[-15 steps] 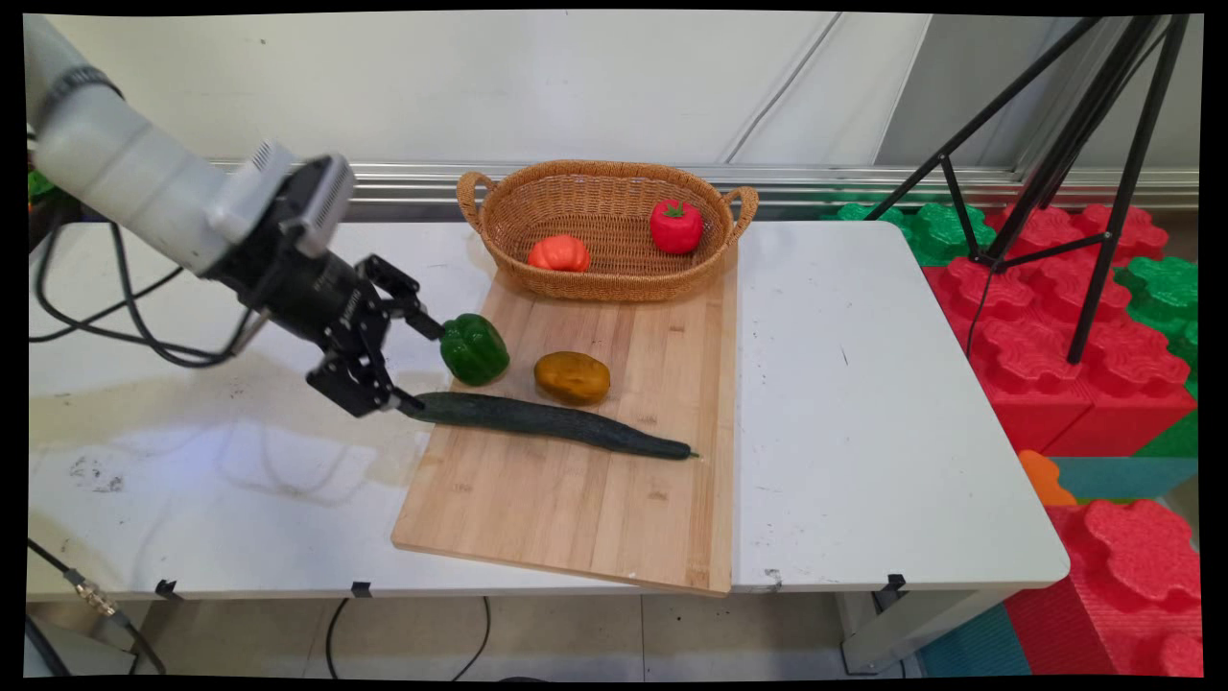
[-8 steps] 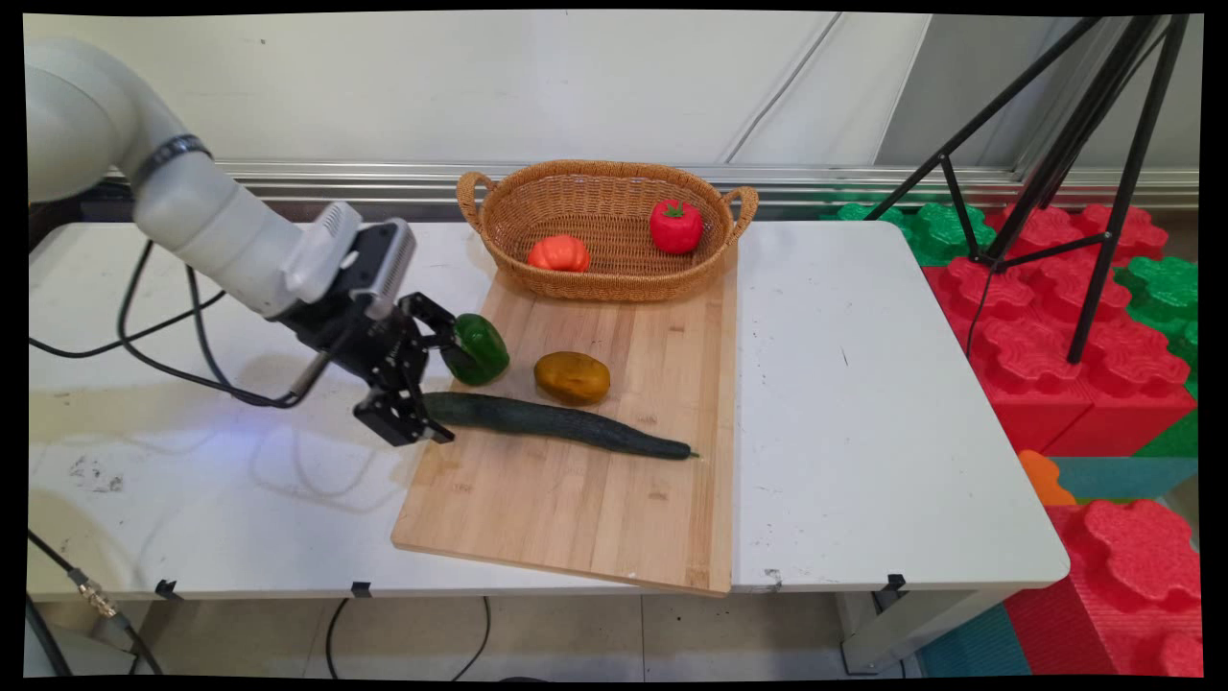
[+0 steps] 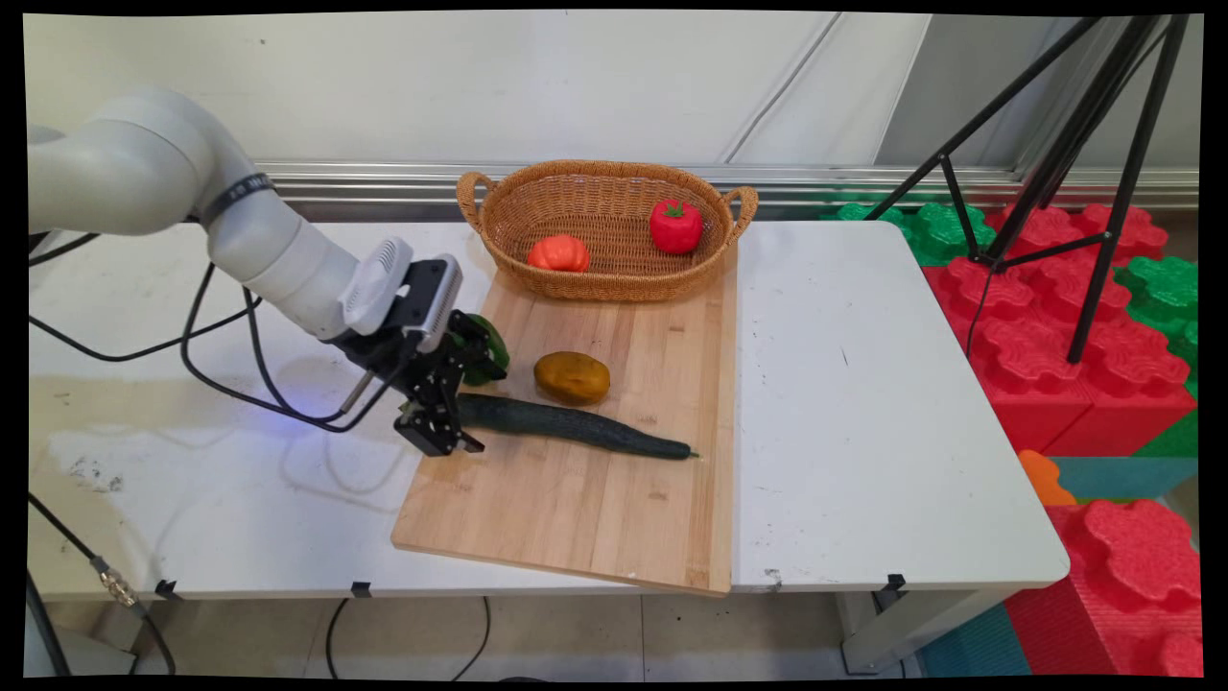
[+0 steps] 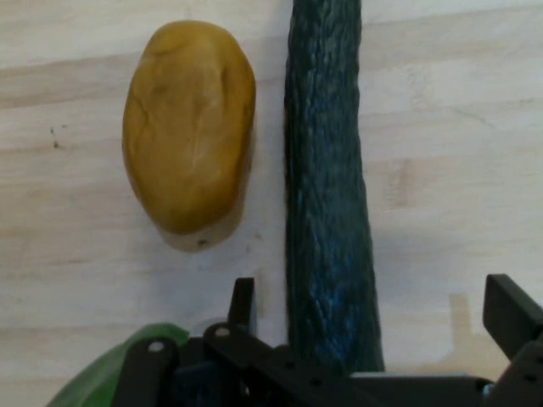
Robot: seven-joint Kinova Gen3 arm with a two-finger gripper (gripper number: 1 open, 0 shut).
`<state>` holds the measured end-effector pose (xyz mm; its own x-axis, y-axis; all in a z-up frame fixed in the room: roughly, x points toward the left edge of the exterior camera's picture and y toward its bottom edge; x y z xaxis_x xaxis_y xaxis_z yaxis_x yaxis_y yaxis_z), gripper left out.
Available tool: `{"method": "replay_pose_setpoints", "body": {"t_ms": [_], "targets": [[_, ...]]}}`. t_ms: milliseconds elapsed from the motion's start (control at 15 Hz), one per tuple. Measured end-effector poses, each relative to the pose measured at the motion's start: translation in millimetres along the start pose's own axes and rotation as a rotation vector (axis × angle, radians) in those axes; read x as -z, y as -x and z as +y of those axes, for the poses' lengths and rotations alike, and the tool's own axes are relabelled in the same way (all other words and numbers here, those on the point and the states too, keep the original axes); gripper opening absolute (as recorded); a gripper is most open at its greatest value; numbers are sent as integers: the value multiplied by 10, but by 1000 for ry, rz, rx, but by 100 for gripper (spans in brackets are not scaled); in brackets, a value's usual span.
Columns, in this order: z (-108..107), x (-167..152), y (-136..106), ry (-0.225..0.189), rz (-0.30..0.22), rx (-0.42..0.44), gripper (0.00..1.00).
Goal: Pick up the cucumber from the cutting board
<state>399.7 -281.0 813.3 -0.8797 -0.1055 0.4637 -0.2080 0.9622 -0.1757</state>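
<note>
My gripper (image 3: pixel 467 401) is open and straddles the left end of a long dark green cucumber (image 3: pixel 576 429) lying on a wooden cutting board (image 3: pixel 576 518). In the hand view the cucumber (image 4: pixel 327 195) runs up between the two fingers (image 4: pixel 243 303), with a gap on either side. A yellow-brown potato (image 4: pixel 188 127) lies just beside it, also seen in the main view as the potato (image 3: pixel 572 377). A green bell pepper (image 3: pixel 493 347) sits right behind the gripper, partly hidden by the upper finger; its edge shows as the pepper (image 4: pixel 102 373) at the hand view's bottom left.
A wicker basket (image 3: pixel 604 169) at the board's far end holds an orange tomato (image 3: pixel 559 253) and a red pepper (image 3: pixel 675 226). A black tripod (image 3: pixel 1055 163) and red and green foam blocks (image 3: pixel 1055 317) stand off the table's right side. Black cables (image 3: pixel 230 365) hang over the table's left part.
The arm has moved right, from the board's left edge onto the cucumber's left end. The open fingers now stand on either side of it and hide part of the green pepper.
</note>
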Motion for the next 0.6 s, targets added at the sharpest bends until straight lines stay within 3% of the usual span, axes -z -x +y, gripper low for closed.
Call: {"method": "replay_pose_setpoints", "body": {"t_ms": [467,533,600], "targets": [[-29,-197,-36,-7,-15,-45,100],[-33,-214,-39,-8,-17,-49,0],[-37,-225,-41,-9,-18,-52,0]]}}
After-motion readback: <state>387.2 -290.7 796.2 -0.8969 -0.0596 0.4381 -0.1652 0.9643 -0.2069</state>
